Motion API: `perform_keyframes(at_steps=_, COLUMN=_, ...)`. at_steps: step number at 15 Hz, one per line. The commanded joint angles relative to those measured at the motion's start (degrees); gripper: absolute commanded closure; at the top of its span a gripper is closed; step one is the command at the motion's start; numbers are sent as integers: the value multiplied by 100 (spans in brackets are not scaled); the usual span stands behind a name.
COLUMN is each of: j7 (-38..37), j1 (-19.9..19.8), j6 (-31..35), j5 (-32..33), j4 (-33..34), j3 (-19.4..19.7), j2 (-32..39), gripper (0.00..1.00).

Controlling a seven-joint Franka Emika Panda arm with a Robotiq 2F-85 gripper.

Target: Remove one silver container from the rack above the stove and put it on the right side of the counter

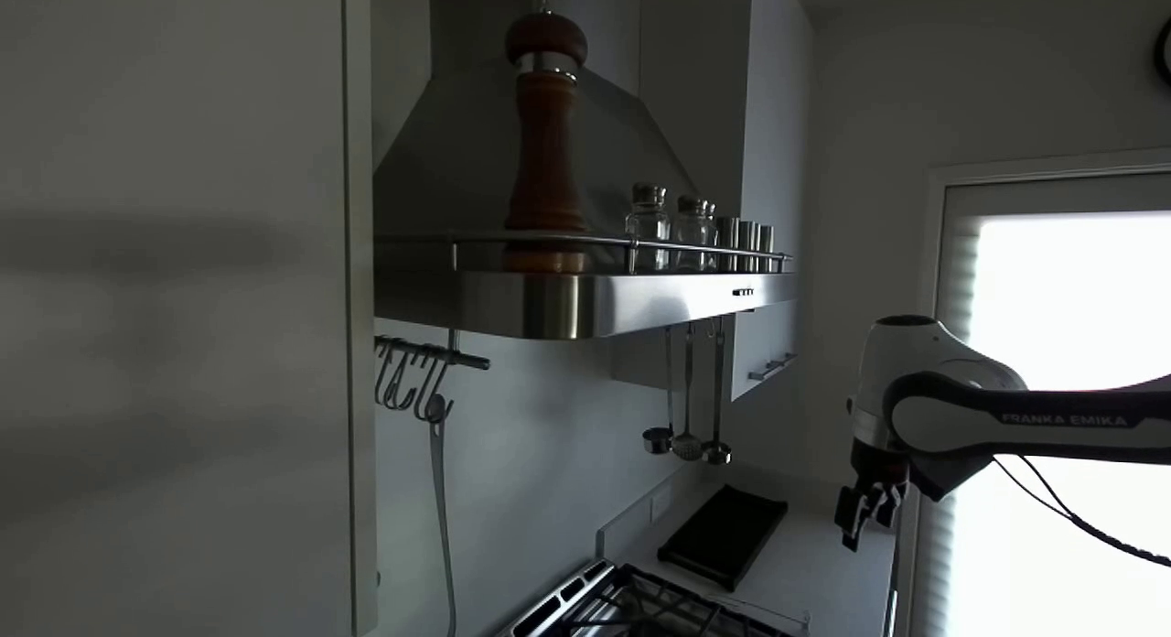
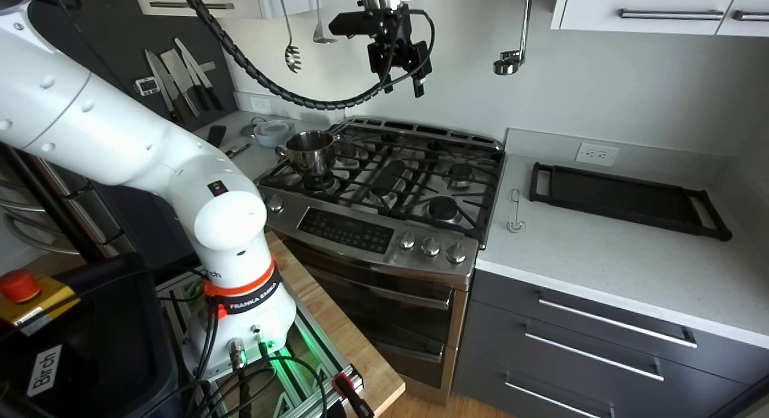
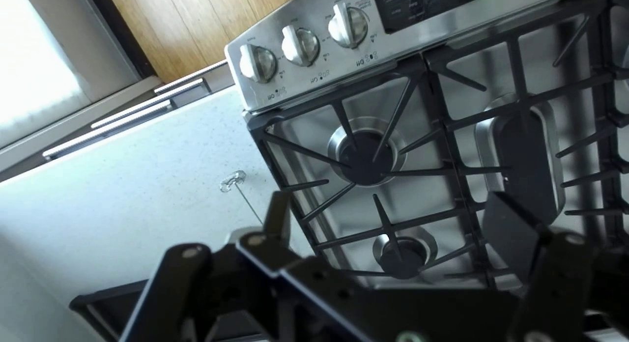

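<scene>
The gripper [image 2: 403, 90] has its jaws spread wide, holding nothing, its fingers [image 3: 508, 234] pointing down high above the stove [image 2: 393, 176]. On the grates sits a steel pot [image 2: 310, 157], near the stove's left end as an exterior view shows it. Just beside the stove runs the pale counter [image 2: 601, 263], bearing a thin wire utensil [image 2: 516, 227] and, farther along, a dark tray [image 2: 625, 199]. The silver containers [image 1: 747, 245] — three of them show — stand upright on the rack [image 1: 659, 303], behind its thin rail, beside glass jars [image 1: 649, 230]. A wooden mill [image 1: 546, 161] stands upright there too — well apart from the containers.
</scene>
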State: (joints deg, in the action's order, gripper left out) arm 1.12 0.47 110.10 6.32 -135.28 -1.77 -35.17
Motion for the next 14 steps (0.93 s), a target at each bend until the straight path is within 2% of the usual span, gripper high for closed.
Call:
perform_keyframes(at_steps=1, j7=-71, j1=-155, j6=-445, j5=366, j4=459, j3=-47, j2=-175, gripper=0)
perform_keyframes(at_steps=4, j7=-35, j1=-213, j6=-913, j5=689, j4=1050, j3=-116, j2=-146, gripper=0)
perform_keyframes(at_steps=5, j7=-10, j1=-107, j6=-580, j5=513, j4=769, j3=2, j2=-146, gripper=0)
perform_keyframes(at_steps=11, j7=1, j1=-140, j6=-833, j5=662, j4=1165, j3=-45, j2=-193, gripper=0)
perform_keyframes(at_steps=14, j7=-5, j1=-259, j6=-919, j5=1011, j4=1561, j3=-97, j2=-390, gripper=0)
